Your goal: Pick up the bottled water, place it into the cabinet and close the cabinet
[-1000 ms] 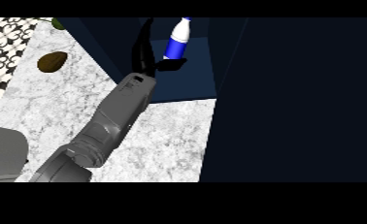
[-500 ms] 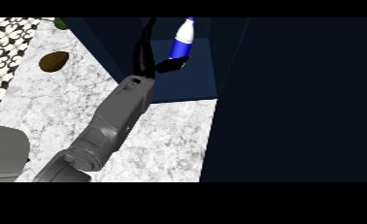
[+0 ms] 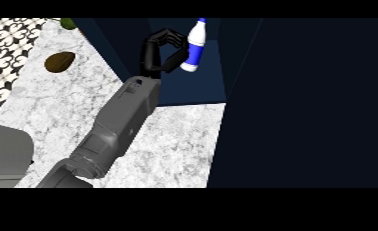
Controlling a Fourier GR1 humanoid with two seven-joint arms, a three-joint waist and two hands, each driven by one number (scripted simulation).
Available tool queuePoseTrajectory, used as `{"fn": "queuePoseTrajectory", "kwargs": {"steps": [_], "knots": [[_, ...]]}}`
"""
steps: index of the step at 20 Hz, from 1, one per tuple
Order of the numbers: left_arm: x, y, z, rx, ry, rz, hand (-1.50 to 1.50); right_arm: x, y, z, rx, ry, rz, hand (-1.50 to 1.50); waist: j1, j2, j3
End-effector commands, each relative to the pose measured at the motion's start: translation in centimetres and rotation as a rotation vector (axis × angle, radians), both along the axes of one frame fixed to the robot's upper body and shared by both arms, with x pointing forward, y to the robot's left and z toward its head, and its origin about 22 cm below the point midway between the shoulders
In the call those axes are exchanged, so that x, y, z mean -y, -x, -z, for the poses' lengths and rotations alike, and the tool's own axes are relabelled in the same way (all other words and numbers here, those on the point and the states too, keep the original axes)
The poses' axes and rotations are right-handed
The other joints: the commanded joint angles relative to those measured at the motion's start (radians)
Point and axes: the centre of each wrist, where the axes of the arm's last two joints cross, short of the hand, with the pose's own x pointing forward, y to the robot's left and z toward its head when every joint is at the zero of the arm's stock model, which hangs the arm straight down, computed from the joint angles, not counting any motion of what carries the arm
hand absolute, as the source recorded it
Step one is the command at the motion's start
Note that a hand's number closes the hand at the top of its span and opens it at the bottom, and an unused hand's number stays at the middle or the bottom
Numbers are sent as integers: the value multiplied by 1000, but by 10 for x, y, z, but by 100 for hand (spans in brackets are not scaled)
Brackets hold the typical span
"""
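Right now I see one grey forearm reaching from the near left into the dark blue cabinet [image 3: 184, 87], its black hand [image 3: 159, 50] curled beside the bottled water [image 3: 195, 45]; I cannot tell if the fingers actually grip it or which arm this is. Bottle stands tilted inside the cabinet at the far side, while a brown object [image 3: 60, 61] lies on the marble counter [image 3: 177, 145] to the left.

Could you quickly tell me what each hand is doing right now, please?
Left hand: fingers curled beside the bottled water inside the cabinet; whether it grips the bottle cannot be told.
Right hand: not in view.
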Motion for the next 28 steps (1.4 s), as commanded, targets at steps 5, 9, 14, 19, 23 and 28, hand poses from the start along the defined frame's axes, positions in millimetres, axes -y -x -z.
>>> {"fn": "queuePoseTrajectory", "kwargs": {"steps": [5,9,14,19,23,28], "knots": [[7,6,-8,-5,191,189,150,0,9,-11,13,3,17,-150,31,-20,2],[3,27,14,-42,262,308,150,6,11,-14,34,28,47,-150,45,-24,2],[7,52,7,-42,331,363,150,13,16,-14,37,39,53,-150,74,-32,4],[-22,93,16,-31,375,328,150,12,15,-16,31,48,60,-150,89,-33,2],[-33,134,12,-35,410,354,150,17,18,-24,32,74,26,-150,94,-33,2],[-52,192,8,-33,431,328,150,0,15,-6,2,142,-117,150,87,-27,3]]}}
